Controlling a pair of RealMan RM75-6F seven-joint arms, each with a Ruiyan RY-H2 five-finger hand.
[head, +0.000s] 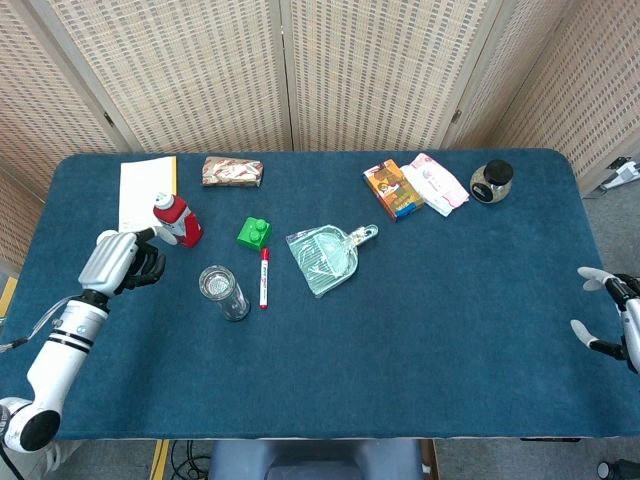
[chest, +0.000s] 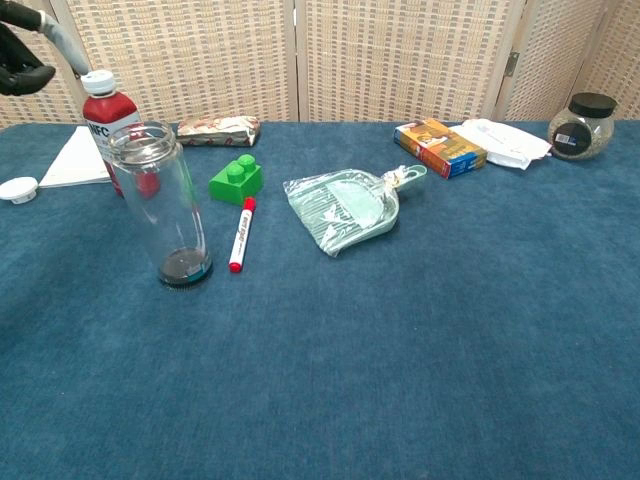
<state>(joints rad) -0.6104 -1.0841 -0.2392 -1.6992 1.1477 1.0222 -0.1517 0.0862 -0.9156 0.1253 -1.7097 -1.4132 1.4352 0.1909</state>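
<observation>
Your left hand (head: 120, 260) hangs over the blue table (head: 450, 320) with its fingers curled in and nothing inside them. It sits just left of the red bottle (head: 178, 220), which stands up straight with a white cap on top, and it does not touch the bottle. In the chest view you only see a bit of that hand at the top left corner. A clear glass jar (head: 223, 292) stands open and upright to the right of your hand, a little nearer to you than the red bottle. A small white lid (chest: 17, 188) lies flat on the table near your hand, and a white notepad (head: 146, 192) lies behind it. Next to the jar lies a red and white marker (head: 264, 277), and a green toy block (head: 254, 233) sits just behind the marker. A light green dustpan in a clear bag (head: 327, 257) lies right of the marker. Along the far edge you see a wrapped snack pack (head: 232, 172), an orange box (head: 392, 190), a white and pink pouch (head: 436, 183) and a round jar with a black lid (head: 491, 182). Your right hand (head: 605, 320) is far away at the right edge, with its fingers spread and holding nothing.
</observation>
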